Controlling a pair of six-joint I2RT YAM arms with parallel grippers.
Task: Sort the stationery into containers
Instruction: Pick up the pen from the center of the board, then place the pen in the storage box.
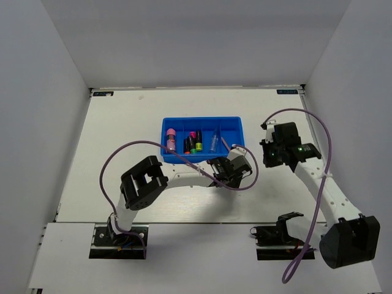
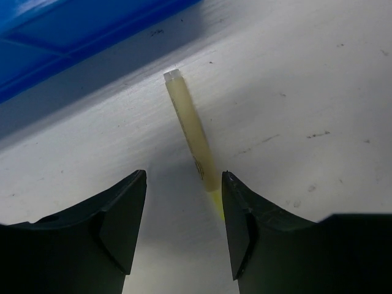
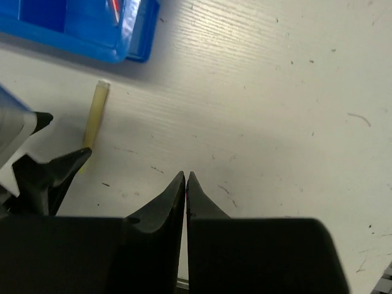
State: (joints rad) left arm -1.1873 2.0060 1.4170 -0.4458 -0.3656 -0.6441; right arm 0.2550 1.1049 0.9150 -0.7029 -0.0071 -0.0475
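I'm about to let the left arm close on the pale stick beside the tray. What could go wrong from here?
The pale stick lies off centre in the left gripper's open jaws, hard by one finger, so closing may shove or roll it rather than pinch it. It is thin and flat on the table, so the tips might slip over it. The right gripper, shut, hangs nearby; the arms could bump.

Left arm (image 1: 184,177) and right arm (image 1: 322,185): white tubular links, black boxy joint housings. One purple cable (image 1: 102,168) runs along each arm. Green indicator lights (image 1: 271,155) on the right wrist. Gripper fingers (image 2: 119,214): matte black, wedge-shaped, tapered. Black base mounts (image 1: 98,245).
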